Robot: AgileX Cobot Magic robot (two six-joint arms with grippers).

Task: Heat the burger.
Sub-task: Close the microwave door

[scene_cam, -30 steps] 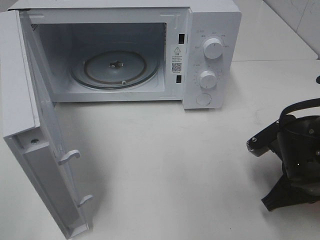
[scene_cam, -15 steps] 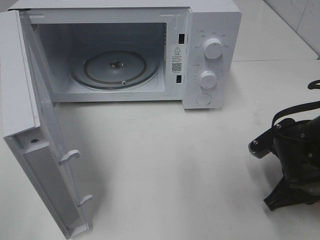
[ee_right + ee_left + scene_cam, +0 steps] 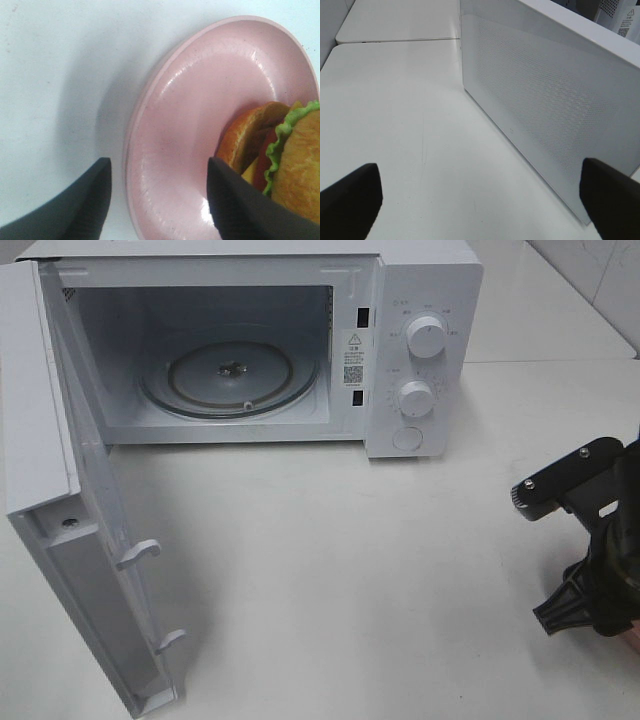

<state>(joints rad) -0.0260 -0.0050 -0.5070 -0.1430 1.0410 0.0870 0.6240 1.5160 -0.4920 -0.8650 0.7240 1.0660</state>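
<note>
Two hands in play: the right hand (image 3: 157, 200) hangs over the pink plate (image 3: 190, 125) near the tabletop's (image 3: 350, 570) right edge, fingers parted astride the rim, gripping nothing. Burger (image 3: 280, 160) sits on that plate. Left hand (image 3: 480, 200) spread wide, empty, beside the microwave (image 3: 420, 300) door (image 3: 545, 100), swung open.

High overview, two close wrist views

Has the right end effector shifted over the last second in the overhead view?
Yes. The right end effector has drifted slightly up the frame, staying near the frame's right edge.
</note>
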